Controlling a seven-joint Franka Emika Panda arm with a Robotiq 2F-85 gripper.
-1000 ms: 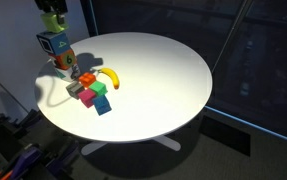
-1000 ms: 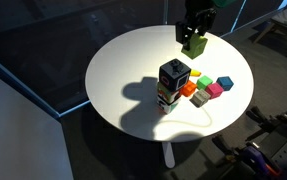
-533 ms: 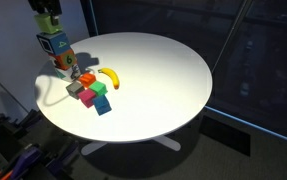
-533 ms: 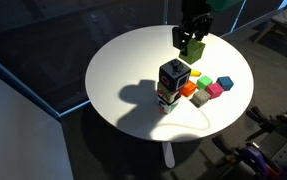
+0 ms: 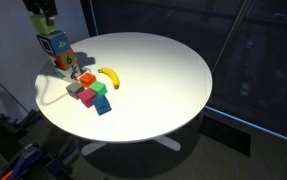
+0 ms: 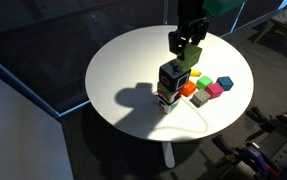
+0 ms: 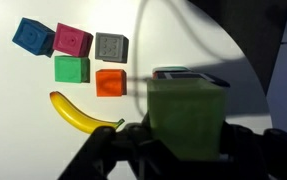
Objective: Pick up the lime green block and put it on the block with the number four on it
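Observation:
My gripper point(image 7: 187, 140) is shut on the lime green block point(image 7: 188, 118), which fills the space between the fingers in the wrist view. In both exterior views the gripper point(image 5: 41, 14) point(image 6: 189, 40) holds the lime block point(image 6: 191, 56) just above and slightly to one side of a three-block stack. The block with the number four is on top of that stack, on an orange block with coloured marks point(image 5: 62, 61) point(image 6: 166, 97). Its top edge shows behind the lime block in the wrist view point(image 7: 183, 74).
The round white table point(image 5: 163, 80) point(image 6: 123, 60) carries a cluster next to the stack: blue point(image 7: 30, 35), magenta point(image 7: 71, 40), grey point(image 7: 111, 46), darker green point(image 7: 71, 69) and orange point(image 7: 110, 82) cubes, plus a yellow banana point(image 7: 83, 115) point(image 5: 108, 76). The stack stands near the table's edge.
The gripper with the lime green block has moved sideways and slightly down toward the stack and now hangs almost over the number four block. The blocks on the table have not moved.

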